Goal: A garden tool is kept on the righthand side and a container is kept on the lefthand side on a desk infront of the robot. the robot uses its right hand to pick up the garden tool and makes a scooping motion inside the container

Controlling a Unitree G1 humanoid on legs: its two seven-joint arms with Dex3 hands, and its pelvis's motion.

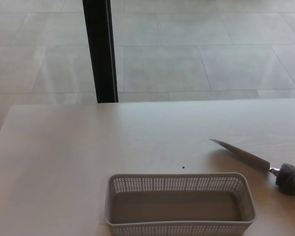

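A garden tool [246, 156] lies flat on the pale desk [88, 147] at the right. Its narrow pointed metal blade aims up and to the left, and its dark grey handle [290, 179] runs off the right edge of the head view. A grey perforated plastic container [179, 204], long and rectangular, stands at the near edge just left of the tool. Nothing is inside it. The blade tip is a short way beyond the container's far right corner, apart from it. Neither hand shows in the head view.
A small dark speck [183, 167] marks the desk just beyond the container. A black vertical post [101, 49] stands behind the desk's far edge at the left. Grey tiled floor [201, 54] lies beyond the desk.
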